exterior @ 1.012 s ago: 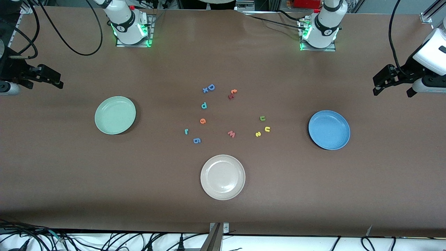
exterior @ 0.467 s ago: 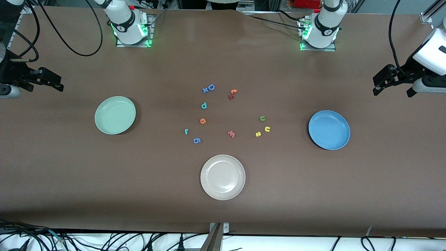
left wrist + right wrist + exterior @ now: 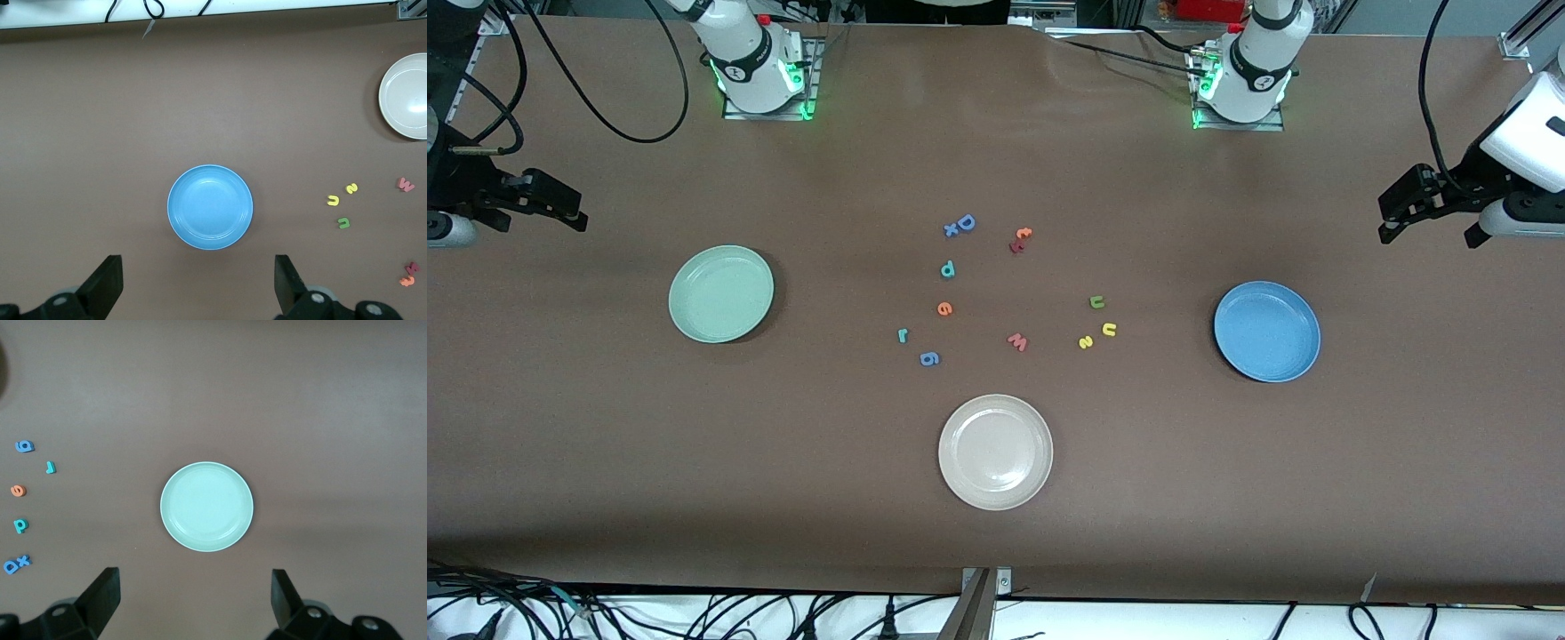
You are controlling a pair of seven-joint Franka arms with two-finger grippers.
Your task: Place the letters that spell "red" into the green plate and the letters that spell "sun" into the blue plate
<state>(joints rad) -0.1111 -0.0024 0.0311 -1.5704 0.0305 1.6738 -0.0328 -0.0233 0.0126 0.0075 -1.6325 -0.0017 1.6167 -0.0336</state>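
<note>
Both arms are waiting high at the table's ends, the left gripper [image 3: 1392, 213] and right gripper [image 3: 574, 209] hanging with jaws spread, empty. All 6 letters to sort are lying mid-table between the green plate [image 3: 721, 293] and blue plate [image 3: 1266, 331], unsorted: r [image 3: 903, 335], e [image 3: 944, 308], d [image 3: 948, 268], s [image 3: 1085, 342], yellow u [image 3: 1109, 330], green u [image 3: 1097, 302].

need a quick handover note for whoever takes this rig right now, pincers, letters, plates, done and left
Left pincer: open, empty, up over the left arm's end of the table. Right pincer: open, empty, over the right arm's end.
Green plate and blue plate: both hold nothing.
Red letters on the table mid-way between the plates: teal r, orange e, teal d.
Sun letters nearer the blue plate: yellow s, yellow u, green n.
Done: nothing placed.
Left: all six letters. Leave the other letters and the white plate alone.
</note>
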